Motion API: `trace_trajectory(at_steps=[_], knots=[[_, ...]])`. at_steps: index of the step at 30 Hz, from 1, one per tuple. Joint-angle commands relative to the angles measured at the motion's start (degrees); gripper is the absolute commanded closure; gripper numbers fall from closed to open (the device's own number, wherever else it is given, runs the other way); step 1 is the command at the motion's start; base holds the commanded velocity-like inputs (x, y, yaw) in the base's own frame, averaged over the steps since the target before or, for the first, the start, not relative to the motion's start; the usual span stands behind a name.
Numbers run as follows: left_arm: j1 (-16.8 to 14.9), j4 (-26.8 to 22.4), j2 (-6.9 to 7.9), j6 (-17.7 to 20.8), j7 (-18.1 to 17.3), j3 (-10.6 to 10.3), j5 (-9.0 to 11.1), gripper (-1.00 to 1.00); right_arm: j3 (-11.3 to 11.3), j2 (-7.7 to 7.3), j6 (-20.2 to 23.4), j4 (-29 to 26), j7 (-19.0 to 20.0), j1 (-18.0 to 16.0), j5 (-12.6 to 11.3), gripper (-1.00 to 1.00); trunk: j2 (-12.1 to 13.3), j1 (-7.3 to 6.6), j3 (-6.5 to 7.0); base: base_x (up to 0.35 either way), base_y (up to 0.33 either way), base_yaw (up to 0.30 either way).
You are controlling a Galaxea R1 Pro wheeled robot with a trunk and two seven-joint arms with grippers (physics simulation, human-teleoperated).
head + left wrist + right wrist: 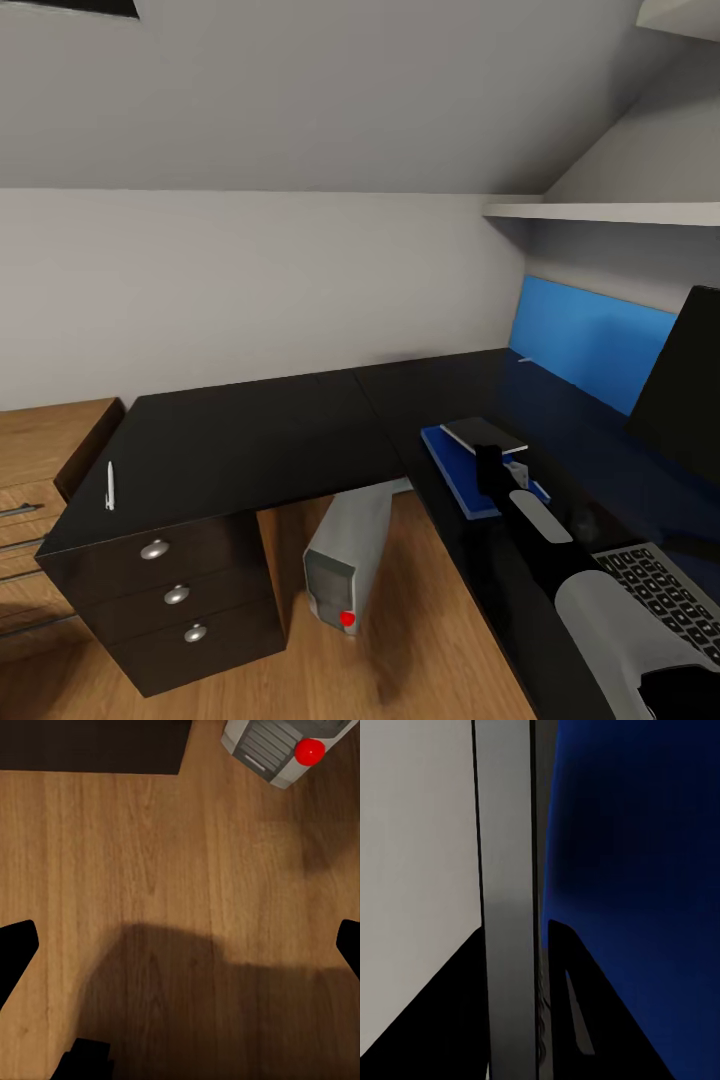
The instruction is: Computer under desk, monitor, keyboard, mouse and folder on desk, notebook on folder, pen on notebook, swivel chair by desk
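Note:
The black desk (250, 440) carries the white pen (110, 485) near its left end. The bright blue folder (455, 465) lies on the desk's right wing with the dark notebook (484, 434) held just above it. My right gripper (488, 464) is shut on the notebook (506, 870), seen edge-on between the fingers (585, 1020). The monitor (680, 380) and keyboard (660, 590) sit further right. The computer (345, 560) stands under the desk. My left gripper (180, 945) hangs open over the floor near the computer (285, 750). Mouse and swivel chair are out of view.
A light wooden drawer chest (40, 470) adjoins the desk's left end. The dark drawer unit (175, 595) stands under that end. A blue wall panel (590, 340) and a white shelf (610, 212) are behind the right wing. Wooden floor (400, 660) lies in front.

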Motion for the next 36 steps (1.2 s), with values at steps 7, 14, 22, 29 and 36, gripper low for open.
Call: trace_trajectory(at_steps=[7, 14, 22, 29, 36], knots=[[0.0, -0.1, 0.08, 0.2, 0.5, -0.3, 0.6, -1.00, 0.4, -0.09, -0.3, 0.0, 0.0, 0.0, -0.6, 1.00, 0.0, 0.00, -0.04, 0.001, 0.000, 0.000], [0.0, -0.1, 0.08, 0.2, 0.5, -0.3, 0.6, -1.00, 0.5, -0.09, -0.3, 0.0, 0.0, 0.0, -0.5, 1.00, 0.0, 0.00, -0.04, 0.000, 0.000, 0.000], [0.0, -0.1, 0.16, 0.2, 0.5, -0.3, 0.6, -1.00, 0.5, -0.09, -0.3, 0.0, 0.0, 0.0, -0.4, -1.00, 0.0, 0.00, -0.04, 0.000, 0.000, 0.000], [0.0, -0.1, 0.11, 0.2, 0.5, -0.3, 0.6, -1.00, 0.5, -0.09, -0.3, 0.0, 0.0, 0.0, -0.4, -1.00, 0.0, 0.00, -0.04, 0.000, 0.000, 0.000], [0.0, -0.1, 0.16, 0.2, 0.5, -0.3, 0.6, -1.00, 0.5, -0.09, -0.2, 0.1, 0.0, 0.0, -0.4, -1.00, 0.0, 0.00, -0.04, -0.001, 0.000, 0.000]])
